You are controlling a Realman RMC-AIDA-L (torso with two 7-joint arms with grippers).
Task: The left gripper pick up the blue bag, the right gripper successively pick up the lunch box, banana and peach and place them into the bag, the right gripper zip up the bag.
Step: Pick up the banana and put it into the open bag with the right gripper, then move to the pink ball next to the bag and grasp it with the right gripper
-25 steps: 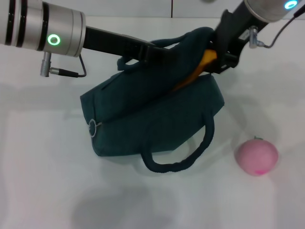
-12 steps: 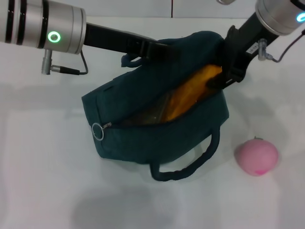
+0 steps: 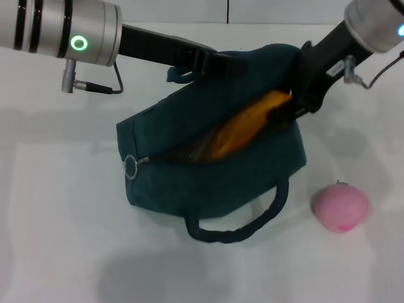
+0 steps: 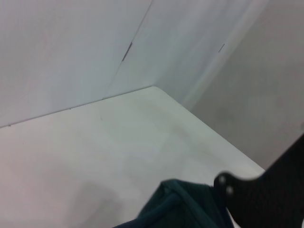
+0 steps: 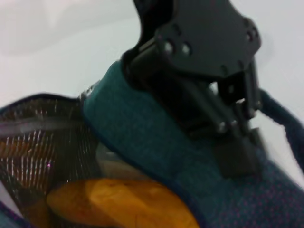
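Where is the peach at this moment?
In the head view the peach lies on the white table, on the robot's right, outside the blue bag and beside its near right corner; neither gripper touches it.

one blue bag (image 3: pixel 214 177) with two rope handles near the table's (image 3: pixel 57 221) middle, one banana (image 3: pixel 243 123) in its opening, one peach (image 3: pixel 340 207) toward the right edge; possibly one clear lunch box (image 5: pixel 114 164) inside, largely hidden.
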